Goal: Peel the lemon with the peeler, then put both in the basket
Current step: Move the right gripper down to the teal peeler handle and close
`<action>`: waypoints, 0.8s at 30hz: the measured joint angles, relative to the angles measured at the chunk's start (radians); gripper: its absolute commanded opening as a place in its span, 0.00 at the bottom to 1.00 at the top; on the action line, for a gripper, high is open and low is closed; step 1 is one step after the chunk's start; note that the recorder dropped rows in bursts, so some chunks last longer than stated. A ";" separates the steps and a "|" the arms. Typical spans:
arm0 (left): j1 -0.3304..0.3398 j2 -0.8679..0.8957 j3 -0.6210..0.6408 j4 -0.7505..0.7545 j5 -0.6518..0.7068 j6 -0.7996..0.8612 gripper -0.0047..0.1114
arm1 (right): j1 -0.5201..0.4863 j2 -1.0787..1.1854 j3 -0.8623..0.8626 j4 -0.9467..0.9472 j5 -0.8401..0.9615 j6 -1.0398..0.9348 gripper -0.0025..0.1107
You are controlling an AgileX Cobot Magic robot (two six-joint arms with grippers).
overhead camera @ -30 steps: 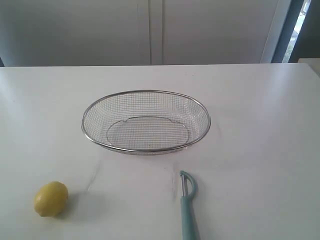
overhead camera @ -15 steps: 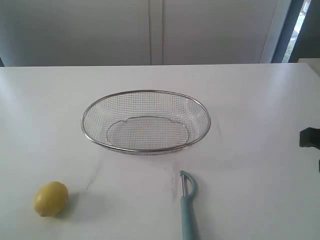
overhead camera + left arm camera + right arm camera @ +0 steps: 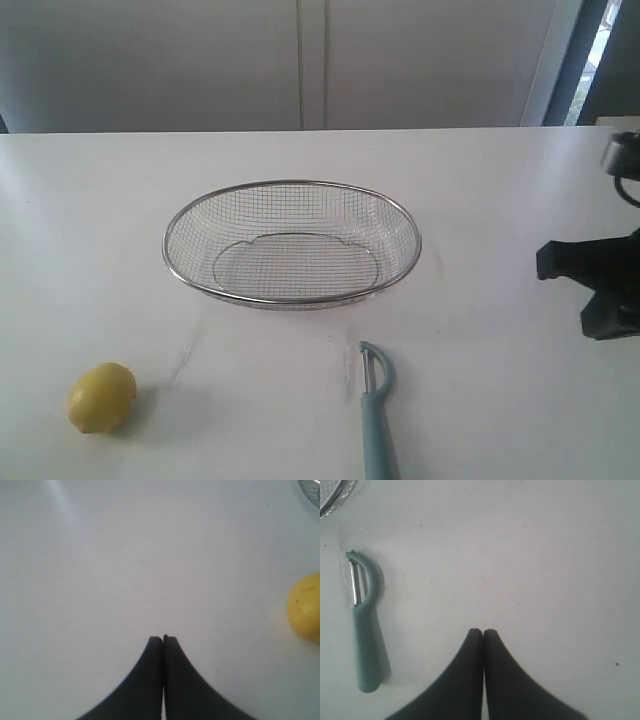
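The yellow lemon [image 3: 102, 397] lies on the white table at the front left; it also shows at the edge of the left wrist view as the lemon [image 3: 306, 607]. The teal-handled peeler [image 3: 373, 412] lies at the front centre, its metal head toward the basket [image 3: 290, 297], which sits empty mid-table. My left gripper [image 3: 163, 639] is shut, empty, over bare table, apart from the lemon. My right gripper [image 3: 483, 632] is shut, empty, well aside from the peeler [image 3: 364, 625]. The right arm [image 3: 600, 280] shows at the exterior view's right edge.
A pale wall with cabinet panels runs behind the table [image 3: 500, 200]. A dark window frame [image 3: 575, 60] stands at the back right. The basket's rim [image 3: 330, 500] shows in a corner of the right wrist view.
The right arm has come further into the exterior view from the right edge. Lemon, peeler and basket have not moved.
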 measured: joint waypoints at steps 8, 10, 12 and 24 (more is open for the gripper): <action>0.000 0.000 0.000 0.000 0.000 0.000 0.04 | 0.114 0.067 -0.002 0.000 -0.025 0.066 0.02; 0.000 0.000 0.000 0.000 0.000 0.000 0.04 | 0.142 0.075 -0.004 0.002 -0.030 0.085 0.02; 0.000 0.000 0.000 0.000 0.000 0.000 0.04 | 0.168 0.086 -0.008 0.002 -0.035 0.105 0.02; 0.000 0.000 0.000 0.000 0.000 0.000 0.04 | 0.342 0.224 -0.082 0.002 -0.057 0.169 0.02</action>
